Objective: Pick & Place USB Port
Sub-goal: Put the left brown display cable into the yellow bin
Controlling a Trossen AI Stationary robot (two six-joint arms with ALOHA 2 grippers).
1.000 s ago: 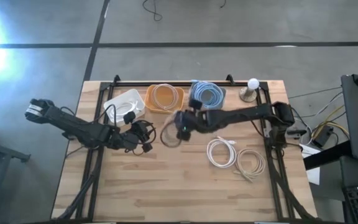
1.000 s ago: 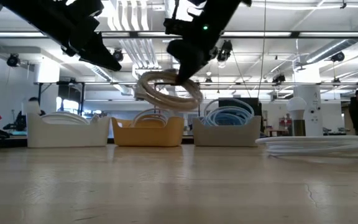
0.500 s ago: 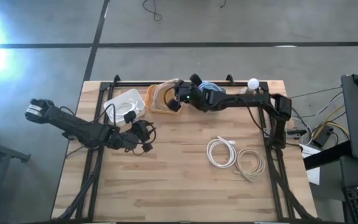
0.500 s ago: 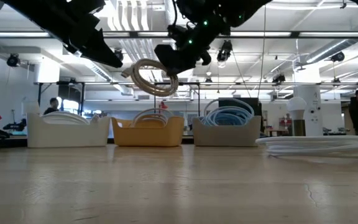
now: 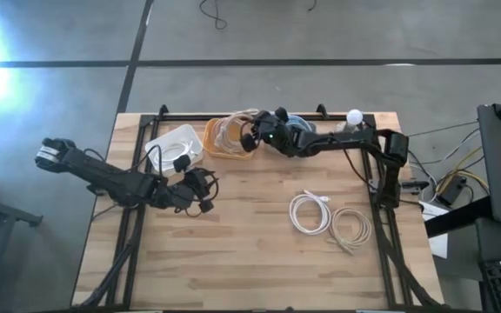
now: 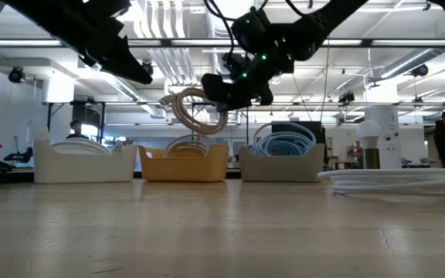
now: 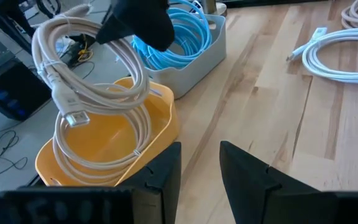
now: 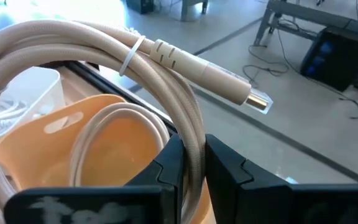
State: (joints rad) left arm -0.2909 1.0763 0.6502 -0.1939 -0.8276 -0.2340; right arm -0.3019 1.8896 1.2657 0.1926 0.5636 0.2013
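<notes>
Cable coil (image 6: 199, 110) now over orange bin (image 6: 184, 163), moved from mid-worktop | right tool (image 6: 224, 93) clamped on coil | left tool (image 5: 200, 193) idle, slightly parted, empty | drop next

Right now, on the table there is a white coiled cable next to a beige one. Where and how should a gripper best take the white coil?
Grip the white coil across its bundled strands, coming from above: it lies flat on the table, so only the top is open. Probably choose the arc away from the beige coil, which it touches.
</notes>
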